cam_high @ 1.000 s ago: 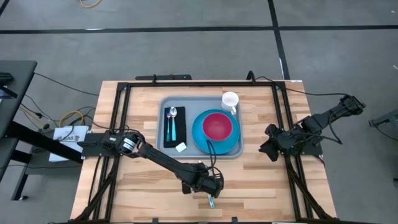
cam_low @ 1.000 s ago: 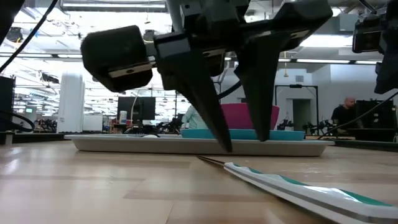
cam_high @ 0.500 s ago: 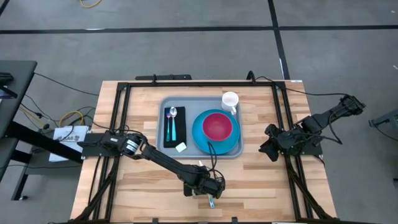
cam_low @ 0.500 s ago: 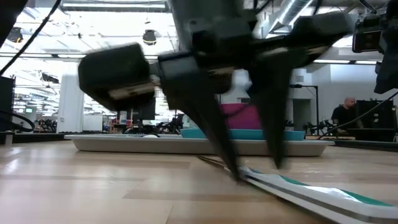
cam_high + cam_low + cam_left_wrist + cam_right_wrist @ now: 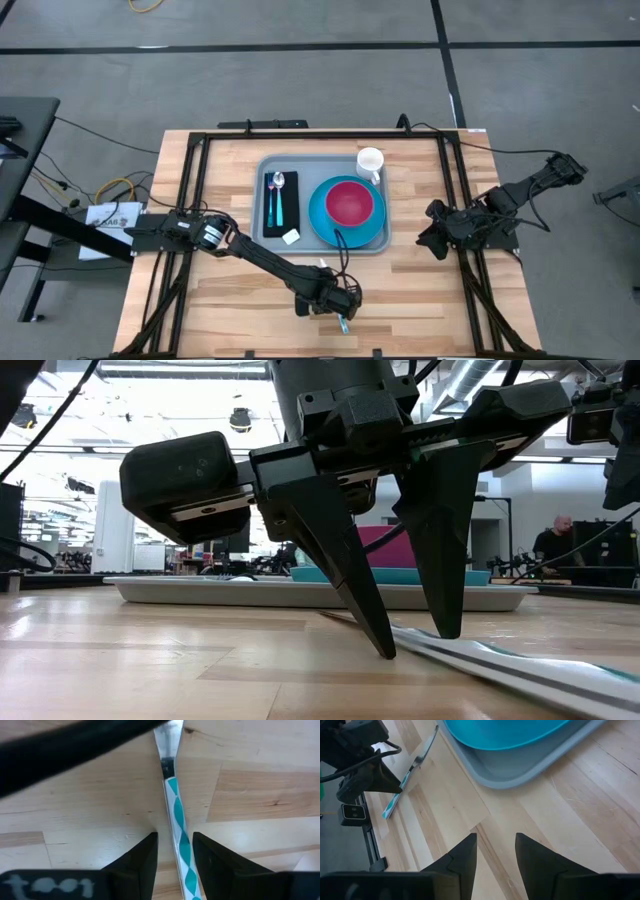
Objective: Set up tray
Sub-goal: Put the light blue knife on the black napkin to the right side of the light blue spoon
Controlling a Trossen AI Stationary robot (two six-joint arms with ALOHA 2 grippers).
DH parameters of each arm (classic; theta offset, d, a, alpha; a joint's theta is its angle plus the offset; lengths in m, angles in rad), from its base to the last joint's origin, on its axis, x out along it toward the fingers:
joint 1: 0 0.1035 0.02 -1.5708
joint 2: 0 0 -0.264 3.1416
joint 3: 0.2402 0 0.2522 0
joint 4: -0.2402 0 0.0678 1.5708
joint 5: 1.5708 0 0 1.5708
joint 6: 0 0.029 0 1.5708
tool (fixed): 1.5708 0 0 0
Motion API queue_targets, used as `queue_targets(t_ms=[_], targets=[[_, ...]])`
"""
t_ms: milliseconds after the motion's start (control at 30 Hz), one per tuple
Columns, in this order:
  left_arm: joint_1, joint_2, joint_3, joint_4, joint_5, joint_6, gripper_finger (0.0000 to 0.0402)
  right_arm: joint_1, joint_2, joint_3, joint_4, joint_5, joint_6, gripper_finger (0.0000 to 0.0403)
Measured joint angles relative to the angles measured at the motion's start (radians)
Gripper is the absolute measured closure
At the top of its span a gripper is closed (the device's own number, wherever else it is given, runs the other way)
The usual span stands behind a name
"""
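A knife (image 5: 341, 325) with a teal-and-white striped handle (image 5: 179, 827) lies flat on the wood near the table's near edge. My left gripper (image 5: 340, 317) is open and points down, its fingertips at table level on either side of the handle (image 5: 480, 657) without touching it. The grey-blue tray (image 5: 272, 165) sits at the table's middle. It holds a blue plate (image 5: 320, 215) with a red bowl (image 5: 349, 203), a white cup (image 5: 370, 161), and a black napkin (image 5: 290, 205) with a spoon and a teal utensil. My right gripper (image 5: 432, 232) is open and empty at the table's right side.
A small white object (image 5: 291, 237) lies at the tray's near rim. Black frame rails (image 5: 190, 200) run along the table's left, right and far sides. Bare wood lies between the tray and the knife. People and equipment show in the room behind.
My left gripper has gone down and slightly toward the table's near edge. Its fingertips were above the knife's blade end and now stand at table level on either side of the handle. The knife has moved slightly.
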Motion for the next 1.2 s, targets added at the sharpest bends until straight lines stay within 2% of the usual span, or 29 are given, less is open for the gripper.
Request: queue_targets(t_ms=[500,767,1100,1200], targets=[[-0.002,0.008,-0.002,0.011,-0.067,-0.040,0.0281,0.000,0.000,0.000,0.000,-0.005,-0.025,0.0276],[0.000,0.009,-0.003,0.011,-0.065,-0.043,0.0284,0.000,0.000,0.000,0.000,-0.005,-0.043,0.0276],[0.000,0.008,-0.004,0.009,-0.065,-0.027,0.0369,0.000,0.000,0.000,0.000,-0.005,-0.044,0.0276],[0.000,0.008,-0.004,0.011,-0.066,-0.025,0.0383,0.000,0.000,0.000,0.000,-0.005,-0.044,0.0276]])
